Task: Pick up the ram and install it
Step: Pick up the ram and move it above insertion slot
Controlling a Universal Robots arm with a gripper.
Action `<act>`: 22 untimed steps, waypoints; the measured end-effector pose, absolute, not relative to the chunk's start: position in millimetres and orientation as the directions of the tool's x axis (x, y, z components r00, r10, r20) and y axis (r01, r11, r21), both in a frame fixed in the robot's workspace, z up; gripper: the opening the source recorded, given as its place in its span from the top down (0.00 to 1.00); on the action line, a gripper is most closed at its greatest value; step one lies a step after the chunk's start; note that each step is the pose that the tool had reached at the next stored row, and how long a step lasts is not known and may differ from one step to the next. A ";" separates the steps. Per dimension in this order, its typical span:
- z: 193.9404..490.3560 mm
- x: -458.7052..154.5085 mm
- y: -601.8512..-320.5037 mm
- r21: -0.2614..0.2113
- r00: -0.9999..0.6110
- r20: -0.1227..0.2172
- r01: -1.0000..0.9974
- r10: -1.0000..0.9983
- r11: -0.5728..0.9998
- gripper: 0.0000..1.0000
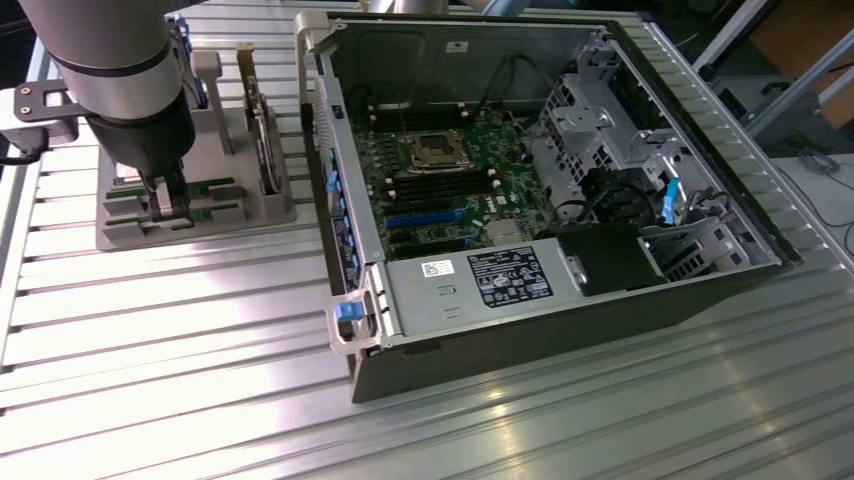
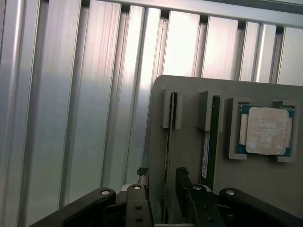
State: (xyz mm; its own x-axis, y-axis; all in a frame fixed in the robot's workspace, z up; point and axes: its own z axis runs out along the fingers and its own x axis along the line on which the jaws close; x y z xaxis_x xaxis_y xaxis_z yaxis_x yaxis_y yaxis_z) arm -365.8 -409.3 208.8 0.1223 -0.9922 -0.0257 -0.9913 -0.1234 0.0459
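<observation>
Item: my claw (image 2: pixel 162 176) — jaws wide, nothing gripped, straddling the ram (image 2: pixel 168 142), which stands on edge in the grey holder's (image 2: pixel 189 87) outermost slot. Risk: closing off-centre could tilt the stick and jam it against the slot walls.

Upright arm (image 1: pixel 114 60), hand (image 2: pixel 162 175) low (fingers spread apart).

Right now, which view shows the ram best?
The wrist view: the ram stands edge-on in its slot between the open jaws. In the exterior view the arm covers most of it in the grey holder.
</observation>
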 end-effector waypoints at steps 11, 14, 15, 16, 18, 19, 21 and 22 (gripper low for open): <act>207.7 -366.7 -406.5 0.046 0.122 -0.026 -0.991 -0.992 -0.123 0.64; 207.7 -366.7 -406.4 0.046 0.122 -0.026 -0.991 -0.992 -0.123 0.84; 207.7 -366.7 -406.4 0.046 0.122 -0.026 -0.991 -0.992 -0.123 0.84; 207.7 -366.7 -406.5 0.046 0.122 -0.026 -0.991 -0.992 -0.123 0.87; 207.7 -366.7 -406.4 0.046 0.122 -0.026 -0.991 -0.992 -0.123 0.87; 207.7 -366.7 -406.5 0.046 0.122 -0.026 -0.991 -0.992 -0.123 0.87; 207.7 -366.7 -406.4 0.046 0.122 -0.026 -0.991 -0.992 -0.123 0.87; 207.7 -366.7 -406.5 0.046 0.122 -0.026 -0.991 -0.992 -0.123 0.87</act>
